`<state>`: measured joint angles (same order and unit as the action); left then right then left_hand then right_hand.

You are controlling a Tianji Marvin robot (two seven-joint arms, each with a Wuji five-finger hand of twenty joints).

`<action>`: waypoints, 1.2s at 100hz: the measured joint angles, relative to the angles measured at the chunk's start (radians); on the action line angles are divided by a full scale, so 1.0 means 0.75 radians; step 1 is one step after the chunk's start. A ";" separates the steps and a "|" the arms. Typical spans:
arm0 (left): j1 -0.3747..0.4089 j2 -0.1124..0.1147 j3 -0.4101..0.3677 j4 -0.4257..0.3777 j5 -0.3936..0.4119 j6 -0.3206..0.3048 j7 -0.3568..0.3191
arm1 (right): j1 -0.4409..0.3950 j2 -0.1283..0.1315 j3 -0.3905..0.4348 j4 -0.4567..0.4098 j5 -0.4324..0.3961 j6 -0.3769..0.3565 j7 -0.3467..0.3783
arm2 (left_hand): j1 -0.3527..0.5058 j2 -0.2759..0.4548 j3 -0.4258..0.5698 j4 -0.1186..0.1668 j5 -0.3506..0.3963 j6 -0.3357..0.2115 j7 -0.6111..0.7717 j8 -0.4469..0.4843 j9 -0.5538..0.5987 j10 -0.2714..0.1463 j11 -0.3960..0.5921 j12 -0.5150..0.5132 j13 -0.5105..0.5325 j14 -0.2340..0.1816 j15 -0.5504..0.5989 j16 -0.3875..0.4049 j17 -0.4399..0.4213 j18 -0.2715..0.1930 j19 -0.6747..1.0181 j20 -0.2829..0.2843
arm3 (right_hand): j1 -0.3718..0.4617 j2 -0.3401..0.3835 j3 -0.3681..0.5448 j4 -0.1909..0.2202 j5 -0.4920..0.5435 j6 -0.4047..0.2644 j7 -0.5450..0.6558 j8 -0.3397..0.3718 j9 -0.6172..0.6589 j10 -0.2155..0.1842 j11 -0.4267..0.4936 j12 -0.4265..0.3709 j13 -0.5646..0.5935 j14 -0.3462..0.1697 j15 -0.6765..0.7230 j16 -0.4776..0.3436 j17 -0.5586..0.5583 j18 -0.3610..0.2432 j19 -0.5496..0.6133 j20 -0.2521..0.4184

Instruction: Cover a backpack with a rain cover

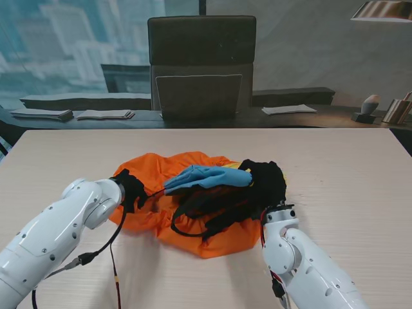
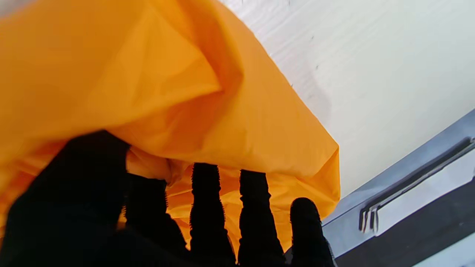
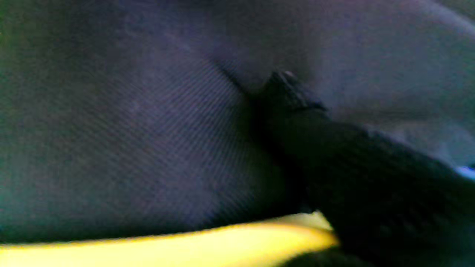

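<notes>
An orange rain cover [image 1: 212,239] lies crumpled at the middle of the table. On it rests the backpack [image 1: 209,177], light blue with black straps looping toward me. My left hand [image 1: 132,188], in a black glove, is part open at the cover's left edge. In the left wrist view the thumb and fingers [image 2: 207,207] are spread at a fold of the orange cover [image 2: 148,74]. My right hand [image 1: 267,185], also black-gloved, is buried in the backpack's dark right end. The right wrist view is filled by dark fabric [image 3: 130,129], with one finger [image 3: 297,122] pressed against it and a yellow strip [image 3: 167,244].
The pale wooden table [image 1: 64,154] stretches wide on both sides of the cover. A dark chair [image 1: 201,64] stands at the far edge. A black cable [image 1: 116,270] hangs from my left forearm near the front edge. Papers lie on a dark counter behind.
</notes>
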<state>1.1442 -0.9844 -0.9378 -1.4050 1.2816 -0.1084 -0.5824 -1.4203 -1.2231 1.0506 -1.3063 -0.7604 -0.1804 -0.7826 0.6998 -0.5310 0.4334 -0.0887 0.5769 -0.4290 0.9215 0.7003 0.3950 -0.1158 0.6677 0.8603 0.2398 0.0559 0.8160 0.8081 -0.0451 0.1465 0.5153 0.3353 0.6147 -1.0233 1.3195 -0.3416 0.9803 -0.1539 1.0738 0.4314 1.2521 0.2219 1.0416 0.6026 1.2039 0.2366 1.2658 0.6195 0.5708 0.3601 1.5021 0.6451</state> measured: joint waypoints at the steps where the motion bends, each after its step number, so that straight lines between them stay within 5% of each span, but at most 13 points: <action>1: 0.009 0.000 -0.011 -0.004 0.000 -0.001 0.000 | 0.000 0.001 0.000 0.000 0.000 0.001 0.001 | -0.001 0.000 0.000 0.000 0.000 -0.002 0.004 0.018 0.001 0.000 -0.001 -0.001 0.001 0.000 0.000 -0.005 0.000 0.001 -0.001 0.000 | 0.000 0.000 0.000 0.000 0.000 -0.001 0.000 0.000 0.000 0.000 0.000 0.000 0.000 0.000 -0.001 0.000 0.000 0.000 0.000 0.000; 8: 0.066 0.002 -0.078 -0.043 0.023 -0.007 -0.005 | -0.001 0.005 0.000 0.000 -0.001 0.009 0.023 | -0.001 0.002 -0.014 0.000 0.016 -0.016 0.014 0.124 0.056 0.002 -0.039 -0.052 0.029 0.009 -0.014 -0.011 0.000 0.001 -0.002 0.000 | -0.004 0.000 0.000 0.000 0.000 -0.015 0.000 0.001 0.000 0.000 0.000 0.000 0.000 0.000 -0.006 0.000 0.000 0.000 0.000 0.000; 16: 0.140 -0.002 -0.173 -0.099 0.053 -0.016 0.031 | -0.004 0.014 0.001 -0.007 -0.005 0.023 0.080 | 0.001 0.062 -0.058 0.000 0.085 -0.017 0.030 0.209 0.177 0.067 -0.077 -0.141 0.151 0.064 -0.015 -0.035 0.002 0.017 0.064 0.021 | -0.004 0.000 0.000 0.000 0.000 -0.024 -0.006 0.001 0.000 0.000 0.000 0.000 0.000 0.000 -0.009 0.000 0.000 0.000 0.000 0.001; 34: 0.257 -0.008 -0.295 -0.140 -0.082 -0.048 0.454 | -0.008 0.022 -0.020 -0.023 0.002 0.068 0.103 | -0.004 0.180 -0.135 0.000 0.098 0.030 0.062 0.368 0.350 0.099 -0.076 -0.224 0.336 0.098 0.019 -0.055 -0.003 0.047 0.337 0.074 | -0.004 -0.001 0.000 0.000 0.000 -0.023 -0.011 0.001 0.000 0.000 0.000 0.000 0.000 0.000 -0.009 0.000 0.024 0.000 0.000 0.002; 48: 0.322 -0.021 -0.365 -0.264 0.017 -0.116 0.475 | 0.000 0.022 -0.043 -0.032 0.000 0.129 0.105 | -0.029 0.234 -0.135 0.000 0.098 0.059 0.083 0.438 0.403 0.098 -0.050 -0.224 0.397 0.097 0.047 -0.055 -0.003 0.047 0.375 0.085 | -0.004 -0.005 0.000 0.000 0.004 -0.014 -0.013 -0.001 0.015 0.000 -0.016 0.000 0.006 0.000 -0.009 0.000 0.070 0.009 0.000 0.003; 60: 0.334 -0.031 -0.410 -0.288 -0.201 -0.243 0.510 | 0.009 0.014 -0.057 -0.035 0.017 0.150 0.083 | -0.034 0.248 -0.135 0.000 0.096 0.073 0.098 0.486 0.424 0.098 -0.049 -0.224 0.411 0.098 0.050 -0.055 0.024 0.050 0.404 0.090 | 0.002 -0.041 0.000 0.000 0.021 0.019 -0.019 -0.032 0.042 0.000 -0.035 0.002 0.014 0.002 0.020 0.007 0.125 0.027 0.000 0.017; 67: 0.333 -0.032 -0.419 -0.285 -0.264 -0.329 0.551 | 0.012 0.008 -0.065 -0.049 0.035 0.189 0.080 | -0.063 0.263 -0.129 -0.008 0.082 0.073 0.113 0.513 0.387 0.098 -0.063 -0.225 0.410 0.095 0.033 -0.077 0.052 0.050 0.428 0.103 | 0.002 -0.062 0.007 0.000 0.049 0.031 -0.025 -0.051 0.057 0.002 -0.048 0.003 0.015 0.010 0.040 0.023 0.152 0.043 0.000 0.019; 80: 0.340 -0.042 -0.420 -0.274 -0.228 -0.321 0.713 | 0.014 -0.010 -0.086 -0.120 0.137 0.348 0.101 | -0.114 0.265 -0.014 -0.038 0.059 0.074 0.134 0.532 0.247 0.124 -0.189 -0.379 0.377 0.095 -0.151 -0.221 0.077 0.050 0.455 0.119 | 0.027 -0.096 0.020 0.000 0.069 0.096 -0.027 -0.068 0.085 0.028 -0.058 0.026 0.021 0.042 0.082 0.062 0.181 0.087 0.009 0.039; 98: 0.368 -0.068 -0.451 -0.278 -0.444 -0.335 0.712 | 0.051 -0.011 -0.155 -0.181 0.089 0.457 0.245 | -0.124 0.245 0.058 -0.052 0.057 0.094 0.156 0.549 -0.007 0.219 -0.354 -0.653 0.144 0.118 -0.482 -0.484 0.081 0.046 0.455 0.119 | 0.032 -0.122 0.023 0.001 0.076 0.129 -0.025 -0.082 0.111 0.031 -0.072 0.021 0.044 0.047 0.121 0.115 0.226 0.101 0.013 0.045; 120: 0.417 -0.091 -0.487 -0.311 -0.512 -0.397 0.805 | 0.110 -0.022 -0.225 -0.179 0.088 0.604 0.249 | -0.134 0.228 0.098 -0.052 0.058 0.116 0.169 0.549 -0.055 0.188 -0.371 -0.697 0.100 0.132 -0.517 -0.545 0.074 0.037 0.455 0.119 | 0.066 -0.195 0.049 0.001 0.105 0.174 -0.005 -0.121 0.129 0.047 -0.084 0.033 0.050 0.064 0.207 0.194 0.345 0.162 0.013 0.046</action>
<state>1.4572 -1.0527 -1.3029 -1.6380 0.8974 -0.4063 0.0214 -1.3381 -1.2396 0.8817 -1.4403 -0.6946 0.2724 -0.5956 0.5994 -0.3601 0.5066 -0.1278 0.6204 -0.3420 1.0486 1.1123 0.3540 0.0254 0.3891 0.3378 0.3145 0.1546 0.4280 0.3997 0.0107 0.1743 0.8567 0.4249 0.6641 -1.1697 1.3562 -0.3409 1.0594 -0.0234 1.0696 0.3403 1.3486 0.2574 0.9786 0.6276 1.2411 0.2844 1.4208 0.7653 0.8294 0.4818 1.5120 0.6796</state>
